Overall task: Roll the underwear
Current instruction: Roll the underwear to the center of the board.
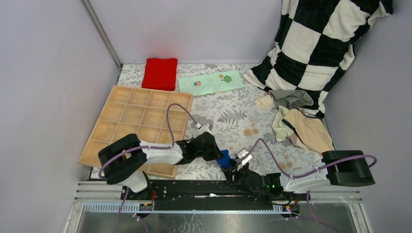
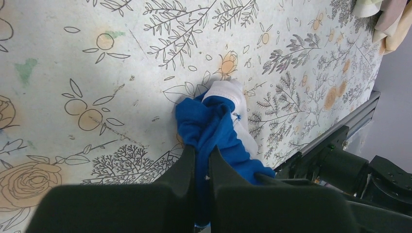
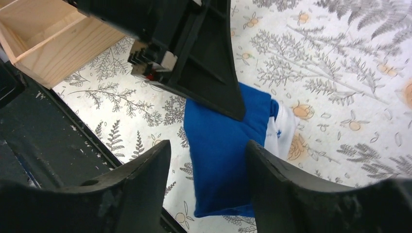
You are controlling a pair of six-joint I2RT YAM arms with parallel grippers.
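The left arm (image 1: 163, 154) reaches low toward the middle. The left end effector (image 2: 202, 158) is pinched tight on the blue underwear (image 2: 209, 124). The right arm (image 1: 303, 183) bends in low from the other side. The right end effector (image 3: 209, 155) has its two fingers spread apart.

place: robot lab cell | cues: grey panel walls (image 1: 48, 73), mounting rail (image 1: 194, 187)

Near table (image 1: 228, 121) edge: underwear (image 1: 224, 158); tray (image 1: 145, 116) left; clothes pile (image 1: 301, 127) behind right.
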